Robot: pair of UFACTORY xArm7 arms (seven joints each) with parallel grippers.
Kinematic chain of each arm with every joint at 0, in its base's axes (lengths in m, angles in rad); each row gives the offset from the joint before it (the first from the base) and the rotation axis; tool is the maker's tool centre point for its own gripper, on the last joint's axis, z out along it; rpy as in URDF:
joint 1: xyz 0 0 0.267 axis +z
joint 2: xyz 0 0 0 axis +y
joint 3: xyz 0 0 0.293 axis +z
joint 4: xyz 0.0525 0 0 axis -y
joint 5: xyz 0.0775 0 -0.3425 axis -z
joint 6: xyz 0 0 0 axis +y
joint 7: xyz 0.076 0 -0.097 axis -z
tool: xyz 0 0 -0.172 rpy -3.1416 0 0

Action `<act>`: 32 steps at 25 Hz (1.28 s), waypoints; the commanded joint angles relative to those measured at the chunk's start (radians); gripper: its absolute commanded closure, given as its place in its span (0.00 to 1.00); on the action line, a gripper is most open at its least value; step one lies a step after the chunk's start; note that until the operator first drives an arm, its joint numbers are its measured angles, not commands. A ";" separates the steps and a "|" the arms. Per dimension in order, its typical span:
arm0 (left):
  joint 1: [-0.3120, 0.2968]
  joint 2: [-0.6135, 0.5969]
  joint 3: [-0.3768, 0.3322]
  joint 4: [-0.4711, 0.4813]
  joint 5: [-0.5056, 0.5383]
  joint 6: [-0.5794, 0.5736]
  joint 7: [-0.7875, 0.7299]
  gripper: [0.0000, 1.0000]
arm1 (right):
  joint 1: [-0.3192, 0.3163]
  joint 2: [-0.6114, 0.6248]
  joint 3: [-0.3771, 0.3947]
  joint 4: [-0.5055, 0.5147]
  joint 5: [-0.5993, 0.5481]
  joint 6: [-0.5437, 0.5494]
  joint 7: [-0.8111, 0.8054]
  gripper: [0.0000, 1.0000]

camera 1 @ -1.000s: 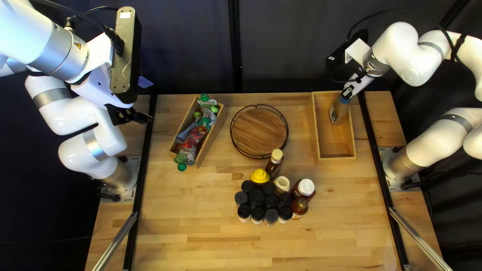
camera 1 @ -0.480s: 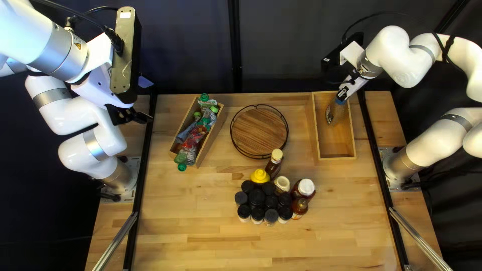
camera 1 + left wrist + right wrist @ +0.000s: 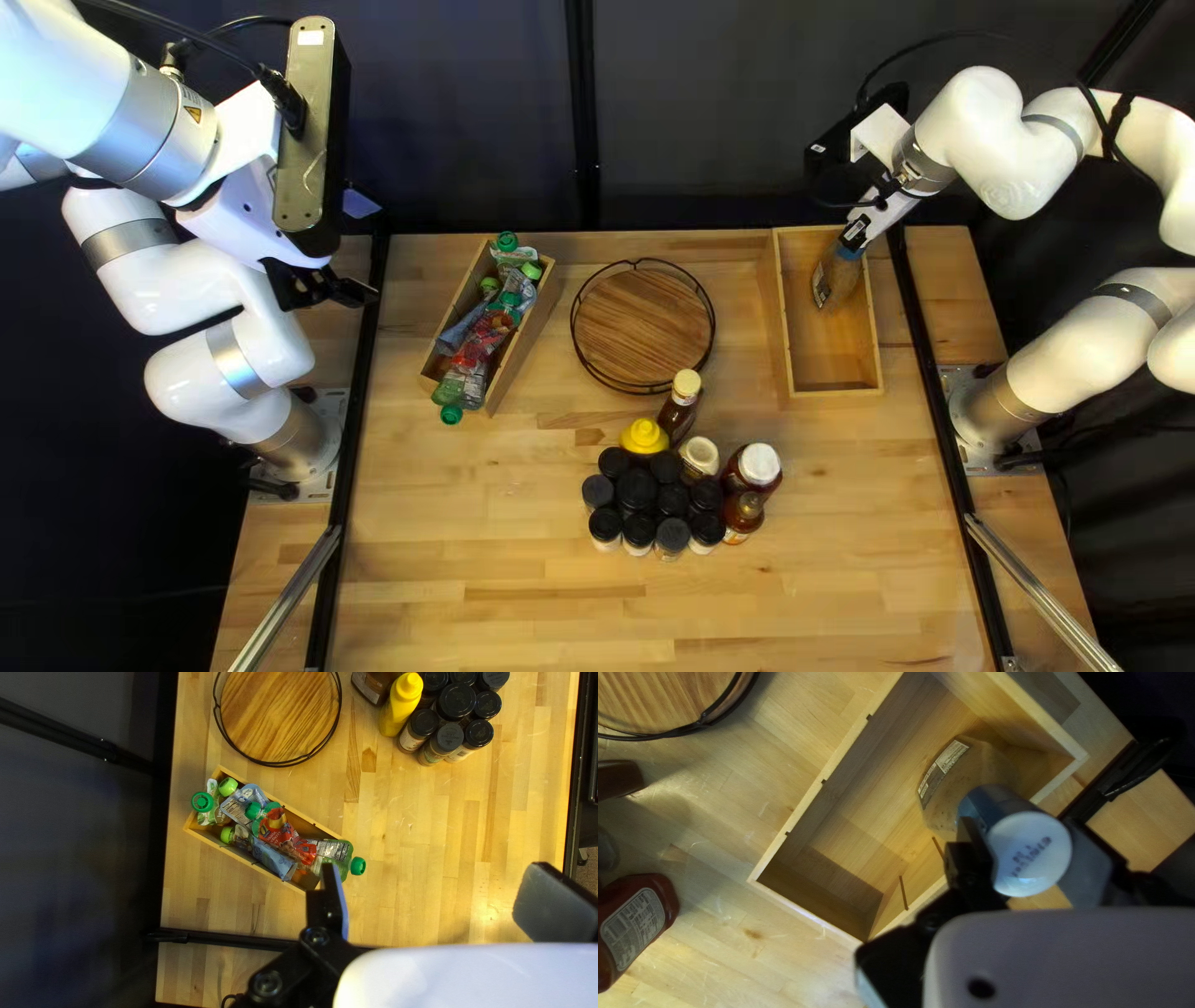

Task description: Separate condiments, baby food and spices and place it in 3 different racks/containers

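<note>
Two wooden boxes (image 3: 876, 361) and one round rack (image 3: 641, 326) were seen; one bottle (image 3: 955, 787) was held by the right gripper (image 3: 855, 237); the left gripper's (image 3: 364, 249) jaws were parted widely.

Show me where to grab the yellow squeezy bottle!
I'd grip the yellow bottle round its body, below the narrowing top, from the side facing the pouch box. It looks upright; jars and a brown bottle stand close on other sides.
</note>
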 commanded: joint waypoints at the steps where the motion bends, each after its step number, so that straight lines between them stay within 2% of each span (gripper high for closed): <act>1: 0.000 0.000 0.000 0.000 0.000 0.000 0.000 0.00 | 0.009 0.003 0.000 0.013 0.008 0.016 -0.003 0.00; 6: 0.000 0.000 0.000 0.000 0.000 0.000 0.000 0.00 | 0.042 0.025 0.014 0.059 0.033 0.067 0.004 0.00; 10: 0.000 0.000 0.000 0.000 0.000 0.000 0.000 0.00 | 0.116 0.014 0.054 0.143 0.092 0.100 0.008 0.00; 16: 0.000 0.000 0.000 0.000 0.000 0.000 0.000 0.00 | 0.268 -0.127 0.077 0.275 0.233 0.022 -0.134 0.00; 21: 0.000 0.000 0.000 0.000 0.000 0.000 0.000 0.00 | 0.337 -0.245 0.149 0.382 0.264 -0.059 -0.193 0.00; 25: 0.000 0.000 0.000 0.000 0.000 0.000 0.000 0.00 | 0.364 -0.291 0.198 0.387 0.245 -0.134 -0.232 0.00; 32: 0.000 0.000 0.000 0.000 0.000 0.000 0.000 0.00 | 0.401 -0.314 0.257 0.297 0.193 -0.258 -0.318 0.00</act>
